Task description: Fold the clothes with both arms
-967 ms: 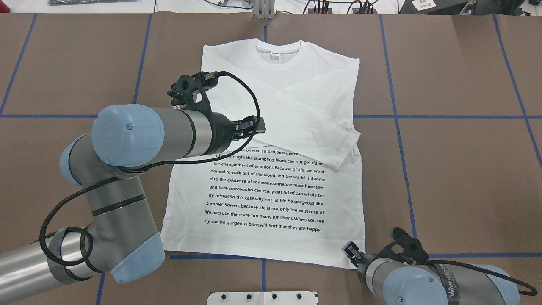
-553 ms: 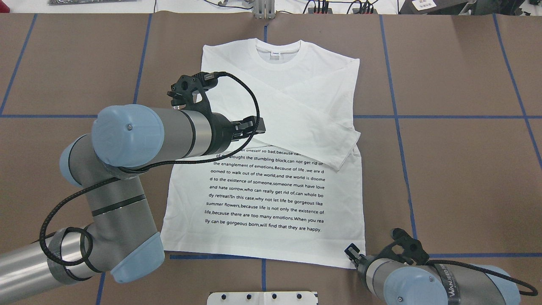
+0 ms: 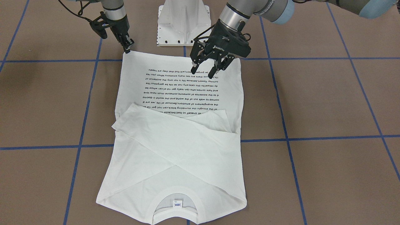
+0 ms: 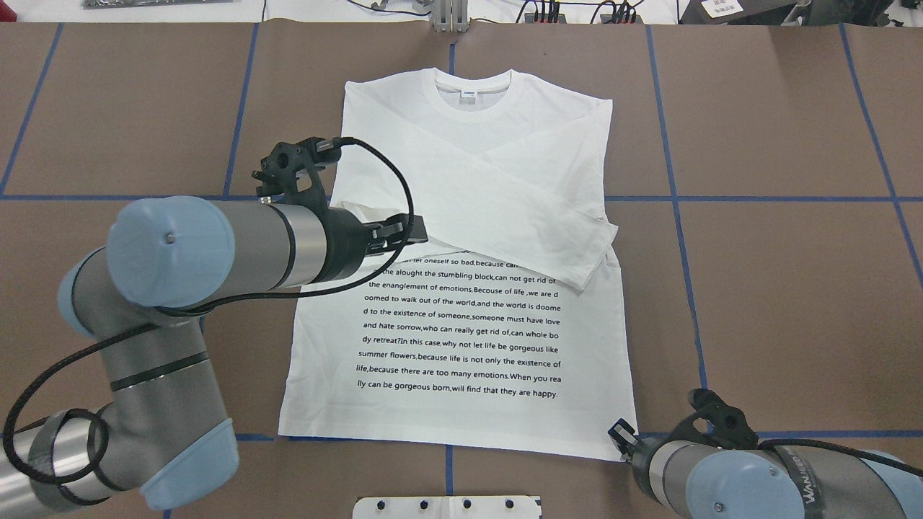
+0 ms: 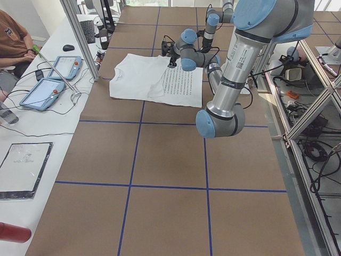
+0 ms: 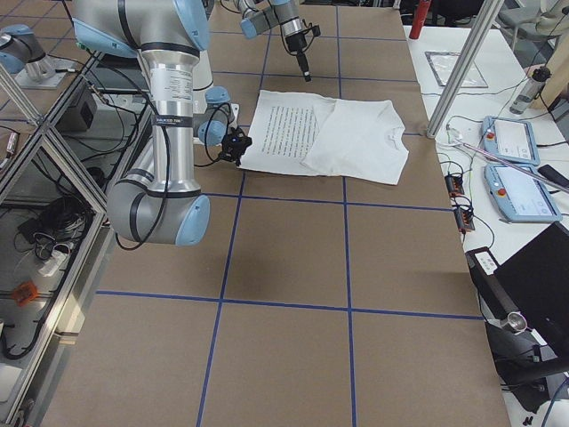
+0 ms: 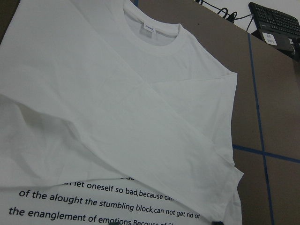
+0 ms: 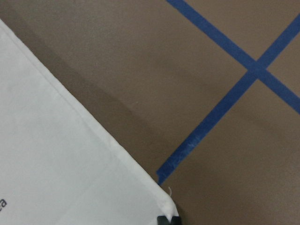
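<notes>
The shirt [image 4: 469,216] lay flat on the desk [image 4: 757,288], both sleeves crossed just above its text block [image 4: 461,339]. Within the last second the left fingers [image 3: 193,67], part open and holding nothing, had barely moved, still hovering over the text block's upper left corner. The right fingers [image 3: 127,46], narrow, pinched the hem corner [image 4: 627,450] below and right of the text block, and the shirt had slid slightly that way. The sleeve fold looked finished. The left fingers probably needed the other hem corner next.
</notes>
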### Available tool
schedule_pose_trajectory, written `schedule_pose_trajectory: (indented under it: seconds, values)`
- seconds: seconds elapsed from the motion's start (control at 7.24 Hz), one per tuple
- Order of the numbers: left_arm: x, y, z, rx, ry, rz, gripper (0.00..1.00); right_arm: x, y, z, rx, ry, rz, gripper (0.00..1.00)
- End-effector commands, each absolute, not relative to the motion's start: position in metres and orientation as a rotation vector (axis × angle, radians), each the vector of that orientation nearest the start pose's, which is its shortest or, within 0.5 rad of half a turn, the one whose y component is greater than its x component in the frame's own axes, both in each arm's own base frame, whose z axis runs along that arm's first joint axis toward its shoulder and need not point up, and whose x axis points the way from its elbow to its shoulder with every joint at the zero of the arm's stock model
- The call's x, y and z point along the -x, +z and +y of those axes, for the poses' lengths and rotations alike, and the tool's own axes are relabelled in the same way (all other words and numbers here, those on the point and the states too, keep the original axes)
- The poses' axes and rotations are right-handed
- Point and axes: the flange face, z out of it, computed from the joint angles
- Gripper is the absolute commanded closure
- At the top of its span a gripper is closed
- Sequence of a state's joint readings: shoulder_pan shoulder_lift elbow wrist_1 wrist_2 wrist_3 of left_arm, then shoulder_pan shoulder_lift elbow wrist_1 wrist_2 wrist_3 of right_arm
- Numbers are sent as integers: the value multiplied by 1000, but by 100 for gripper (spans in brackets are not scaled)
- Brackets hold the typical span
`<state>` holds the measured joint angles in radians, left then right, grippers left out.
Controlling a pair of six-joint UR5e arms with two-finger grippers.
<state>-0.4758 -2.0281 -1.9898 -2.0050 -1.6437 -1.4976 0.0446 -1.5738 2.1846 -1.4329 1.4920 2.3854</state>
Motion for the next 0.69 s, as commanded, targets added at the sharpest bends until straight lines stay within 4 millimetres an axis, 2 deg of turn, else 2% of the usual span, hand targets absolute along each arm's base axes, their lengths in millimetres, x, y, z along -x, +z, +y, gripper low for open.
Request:
schedule_pose_trajectory:
  seconds: [0.0,0.14,0.28,0.55]
  values:
    - [-429,226,-320,-183,-300,1183,27,440,369,-157,235,836,-733,100]
    - [-432,247,-295,-98,-344,1130,27,438,369,-157,238,836,-733,100]
    - [-443,268,-266,-11,-375,1081,27,441,367,-156,238,830,-736,100]
    - [-459,286,-239,61,-402,1006,28,441,364,-156,247,825,-743,100]
